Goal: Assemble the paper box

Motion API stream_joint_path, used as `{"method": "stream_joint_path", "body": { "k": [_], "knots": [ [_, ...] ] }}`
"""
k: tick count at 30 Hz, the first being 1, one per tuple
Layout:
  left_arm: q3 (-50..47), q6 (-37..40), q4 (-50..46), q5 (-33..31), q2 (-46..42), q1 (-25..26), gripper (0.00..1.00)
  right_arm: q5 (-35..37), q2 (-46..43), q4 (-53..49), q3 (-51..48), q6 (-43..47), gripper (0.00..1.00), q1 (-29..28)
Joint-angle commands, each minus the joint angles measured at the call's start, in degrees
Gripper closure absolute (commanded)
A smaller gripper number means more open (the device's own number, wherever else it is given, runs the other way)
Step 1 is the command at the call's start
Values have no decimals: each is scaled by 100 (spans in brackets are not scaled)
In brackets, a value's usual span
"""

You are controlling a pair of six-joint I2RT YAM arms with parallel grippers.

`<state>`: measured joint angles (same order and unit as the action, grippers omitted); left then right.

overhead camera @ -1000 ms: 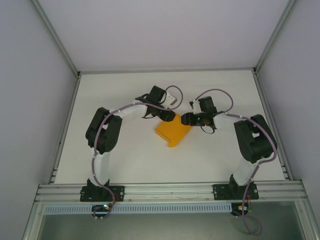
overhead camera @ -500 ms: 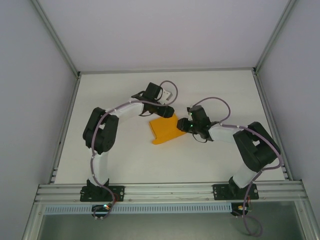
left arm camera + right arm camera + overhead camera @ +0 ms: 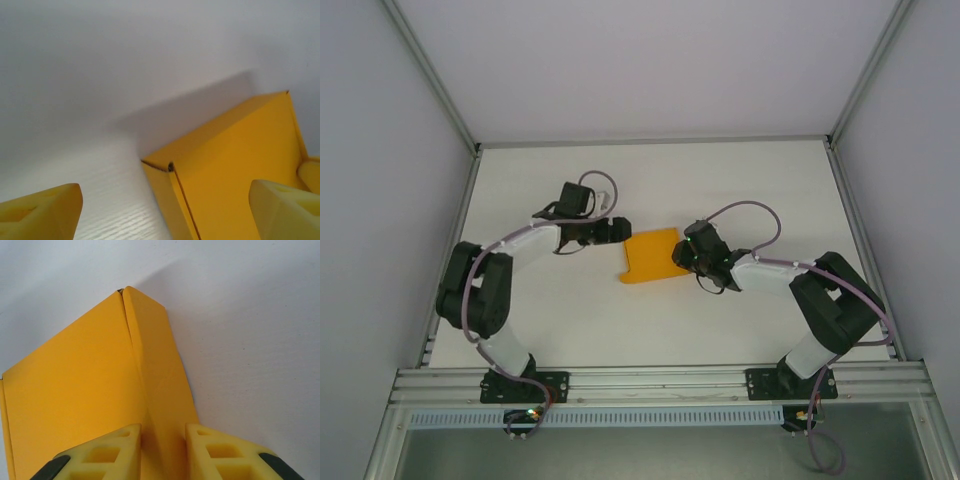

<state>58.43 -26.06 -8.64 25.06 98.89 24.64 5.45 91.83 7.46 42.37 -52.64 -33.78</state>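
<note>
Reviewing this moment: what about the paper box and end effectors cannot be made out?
- Top view: the paper box is too small to tell which flaps are tucked.
- Top view: the right end effector has its fingertips hidden under its own body.
- Left wrist view: the frame edge and a finger of the left end effector cut off the box's right side.
- Right wrist view: the box's near end is hidden behind the fingers.

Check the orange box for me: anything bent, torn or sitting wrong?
Nothing looks torn or crushed. On the paper box, one corner seam shows a small dark gap where two walls meet, so that corner is not quite flush. The right gripper straddles a folded wall.
</note>
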Motion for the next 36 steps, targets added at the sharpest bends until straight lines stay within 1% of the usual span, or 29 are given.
{"method": "stream_joint_path", "body": {
  "k": [1, 3, 4, 6, 8, 9, 11, 13, 14, 15, 16, 18, 20, 23, 26, 30, 33, 35, 36],
  "knots": [
    [-105, -778, 1076, 1172, 334, -21, 21, 322, 42, -452, -16, -137, 72, -41],
    [-82, -917, 1251, 1417, 582, -21, 31, 350, 45, -452, -18, -123, 71, -45],
    [-95, -943, 1290, 1477, 651, -22, 33, 398, 24, -460, -18, -115, 71, -41],
    [-142, -930, 1307, 1460, 756, -42, 37, 422, -27, -359, -60, -91, 70, -43],
    [-178, -909, 1334, 1422, 833, -40, 44, 415, -51, -285, -71, -83, 69, -48],
    [-181, -922, 1343, 1426, 886, -41, 51, 384, -51, -226, -84, -77, 69, -39],
    [-191, -934, 1358, 1476, 990, -45, 62, 380, -69, -189, -90, -75, 68, -48],
    [-241, -919, 1396, 1458, 1031, -42, 68, 356, -169, -96, -141, -19, 66, -24],
    [-274, -914, 1424, 1448, 1043, -179, 70, 368, -256, -55, -163, 36, 64, -15],
    [-304, -903, 1439, 1448, 1078, -234, 73, 320, -359, 2, -185, 124, 59, 9],
    [-343, -900, 1475, 1471, 1101, -305, 75, 239, -449, 27, -202, 234, 51, 41],
    [-482, -935, 1714, 1565, 1134, -452, 77, -4, -622, 118, -235, 432, 39, 150],
    [-608, -893, 1945, 1637, 1173, -569, 79, -504, -693, 387, -328, 555, 29, 340],
    [-737, -928, 2305, 1879, 1320, -695, 80, -1475, -509, 1111, -460, 412, 27, 633],
    [-875, -1058, 2756, 2098, 1417, -769, 81, -2356, -18, 1896, -406, 254, 22, 776],
    [-956, -1068, 2914, 2186, 1427, -834, 82, -3107, 754, 2201, -40, -17, 21, 950],
    [-966, -1003, 2861, 2112, 1406, -862, 81, -3678, 1184, 2865, 83, -284, 23, 959],
    [-958, -979, 2841, 2067, 1396, -846, 81, -4009, 1420, 3182, 186, -444, 29, 951],
    [-958, -965, 2851, 2078, 1398, -852, 80, -4132, 1509, 3361, 214, -539, 35, 944]
  ]
}}
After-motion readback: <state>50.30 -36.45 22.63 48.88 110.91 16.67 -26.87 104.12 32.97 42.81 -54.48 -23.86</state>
